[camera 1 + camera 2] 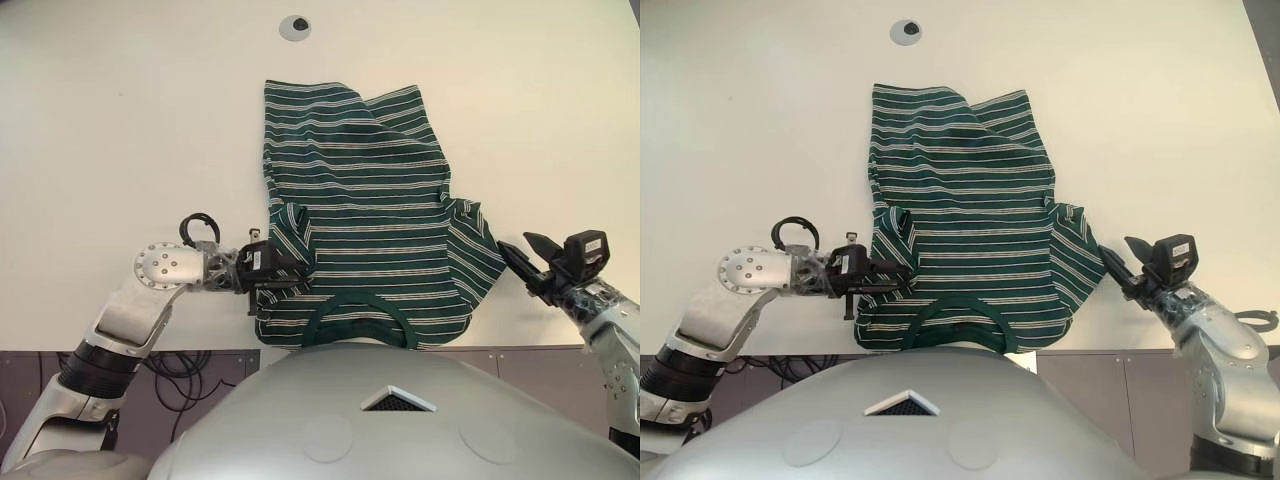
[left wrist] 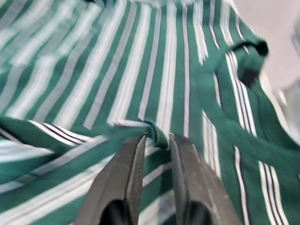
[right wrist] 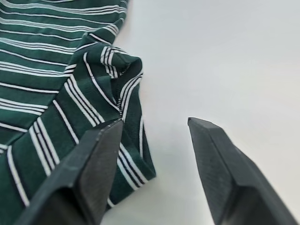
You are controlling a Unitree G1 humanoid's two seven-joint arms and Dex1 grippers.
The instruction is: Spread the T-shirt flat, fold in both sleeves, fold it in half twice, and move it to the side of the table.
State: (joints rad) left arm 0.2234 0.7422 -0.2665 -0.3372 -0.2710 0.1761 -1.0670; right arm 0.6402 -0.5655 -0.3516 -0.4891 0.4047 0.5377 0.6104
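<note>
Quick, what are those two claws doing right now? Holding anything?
Left gripper: fingers shut on a fold of the T-shirt.
Right gripper: fingers open, holding nothing, at the T-shirt's edge.

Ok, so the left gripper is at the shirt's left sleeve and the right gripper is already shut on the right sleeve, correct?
Not quite: the right gripper is open. The right wrist view shows its fingers wide apart, one at the sleeve's edge, the other over the bare table. The left gripper is at the T-shirt's left sleeve, as you said.
</note>
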